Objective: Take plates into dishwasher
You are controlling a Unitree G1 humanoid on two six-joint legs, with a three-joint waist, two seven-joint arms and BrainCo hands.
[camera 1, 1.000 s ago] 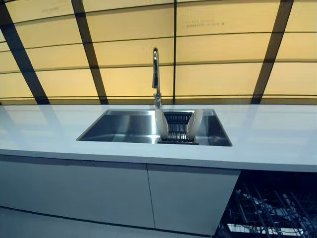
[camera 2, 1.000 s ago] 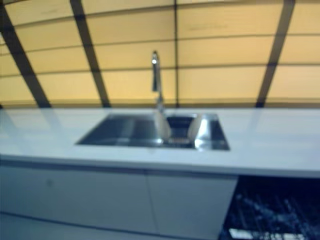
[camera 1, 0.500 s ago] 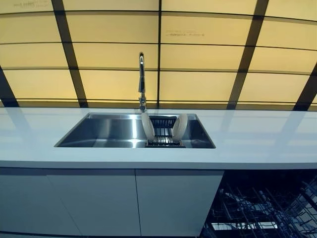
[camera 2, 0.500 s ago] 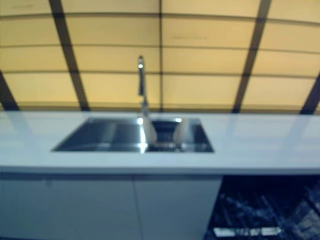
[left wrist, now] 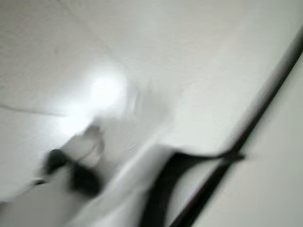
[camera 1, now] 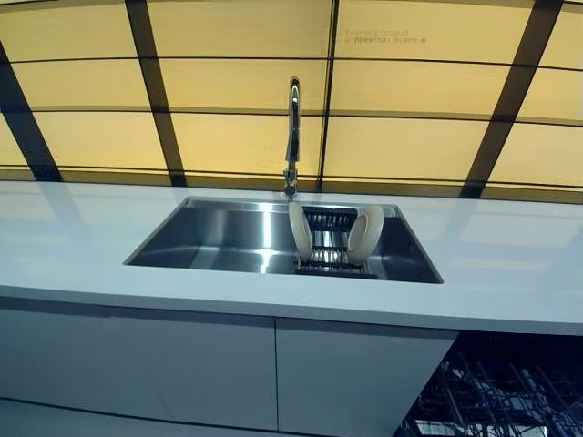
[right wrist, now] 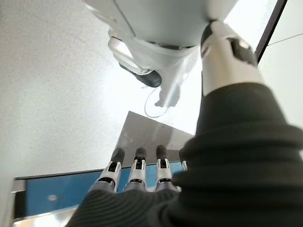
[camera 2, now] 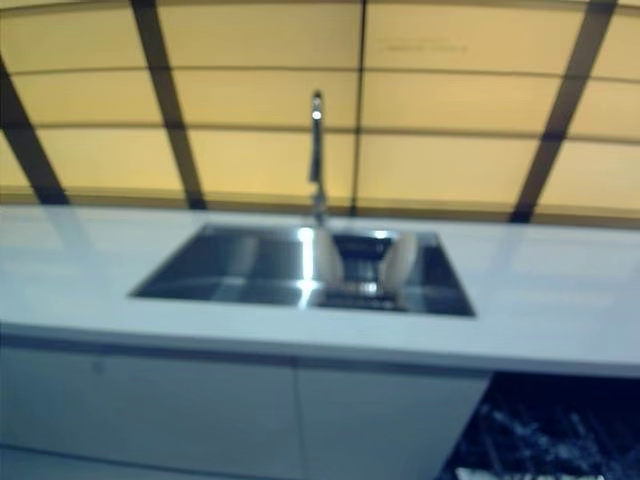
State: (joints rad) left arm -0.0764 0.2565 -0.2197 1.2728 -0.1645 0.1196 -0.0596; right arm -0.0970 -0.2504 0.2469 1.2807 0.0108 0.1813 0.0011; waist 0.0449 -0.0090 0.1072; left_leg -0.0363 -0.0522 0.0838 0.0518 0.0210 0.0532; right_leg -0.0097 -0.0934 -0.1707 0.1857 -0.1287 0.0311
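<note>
plates [camera 1: 300, 229] | two, white, stood on edge in sink rack | dishwasher [camera 1: 496, 401] | open, at 5 o'clock

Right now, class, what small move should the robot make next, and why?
Probably move the body closer to the sink, hands still low. Both plates stand in the rack inside the sink, untouched, and the dishwasher is open.

The left wrist view is smeared, so the left robot hand cannot be read. The dishwasher rack [camera 1: 496, 401] is cut by the frame's lower edge. Two plates [camera 1: 364, 235] stand in the sink [camera 1: 219, 238], their lower edges hidden in a dark rack [camera 1: 330, 246].
</note>
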